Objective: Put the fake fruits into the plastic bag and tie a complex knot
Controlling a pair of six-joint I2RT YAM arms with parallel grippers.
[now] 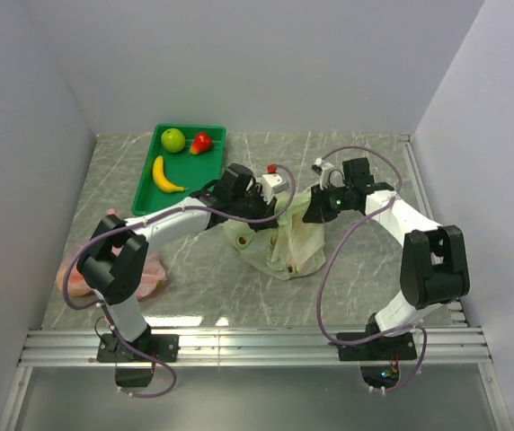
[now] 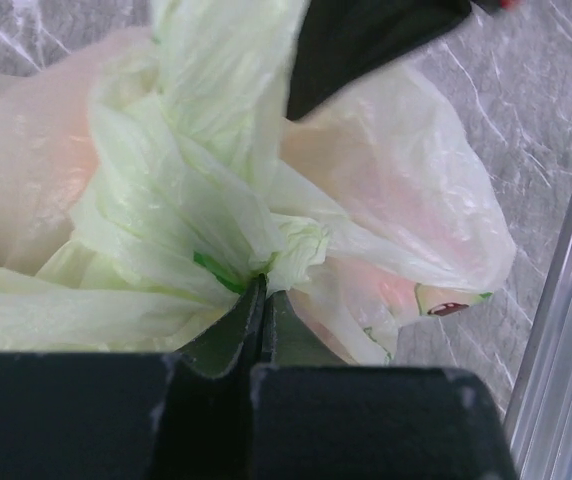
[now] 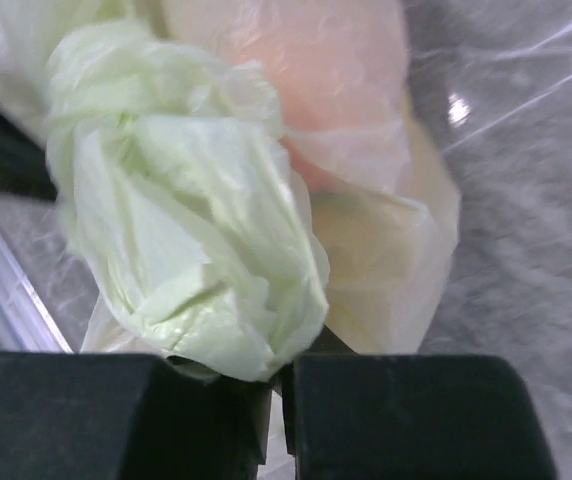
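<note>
The pale green plastic bag (image 1: 281, 247) lies mid-table with its top gathered and twisted. My left gripper (image 1: 251, 205) is shut on a bunched fold of the bag (image 2: 216, 200), its jaws pressed together (image 2: 264, 287). My right gripper (image 1: 317, 213) is shut on a thick twisted roll of the bag's plastic (image 3: 186, 210), which covers its fingertips (image 3: 276, 365). Orange-pink peaches (image 2: 386, 170) (image 3: 316, 60) show through the bag, which has avocado pictures printed on it. A green apple (image 1: 173, 139), a red fruit (image 1: 202, 142) and a yellow banana (image 1: 164, 175) lie in the green tray (image 1: 205, 162).
A small red cap (image 1: 273, 168) sits on the white bracket of the left gripper. A pink plastic bag (image 1: 154, 274) lies at the left by the left arm's base. Grey walls close in on both sides, and a metal rail (image 1: 257, 343) runs along the near edge.
</note>
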